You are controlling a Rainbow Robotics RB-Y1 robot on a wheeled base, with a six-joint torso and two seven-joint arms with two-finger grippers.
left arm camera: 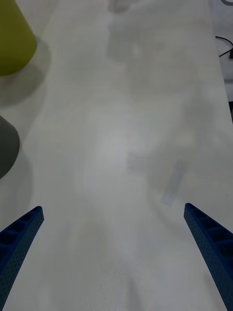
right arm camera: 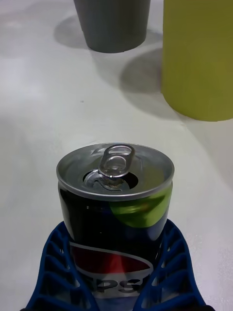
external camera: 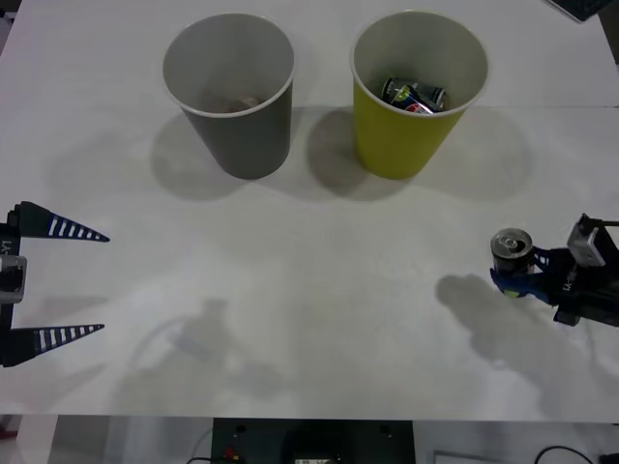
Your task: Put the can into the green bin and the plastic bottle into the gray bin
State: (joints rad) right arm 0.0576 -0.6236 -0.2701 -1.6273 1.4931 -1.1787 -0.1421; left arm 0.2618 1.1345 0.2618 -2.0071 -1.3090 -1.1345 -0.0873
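At the desk's near left edge the left hand (external camera: 97,283) hangs tilted, pointing slantwise down, its two blue ribbed fingers (left arm camera: 20,233) spread wide apart with nothing between them. Farther back, left of centre, stands the gray bin (external camera: 232,92), upright, with something brownish and unclear lying at its bottom. Just beside it to the right, not touching, is the green bin (external camera: 411,92) — inside it lies a dark-blue Pepsi can (external camera: 414,95) on its side. At the near right the right hand (external camera: 511,282) reaches in from the desk's edge, its fingers (right arm camera: 56,272) closed on the can (external camera: 512,251), which is upright: dark body, a yellow-green patch, a Pepsi logo, silver top with the tab raised over an open mouth. The desk (external camera: 309,290) is plain white, with soft shadows.
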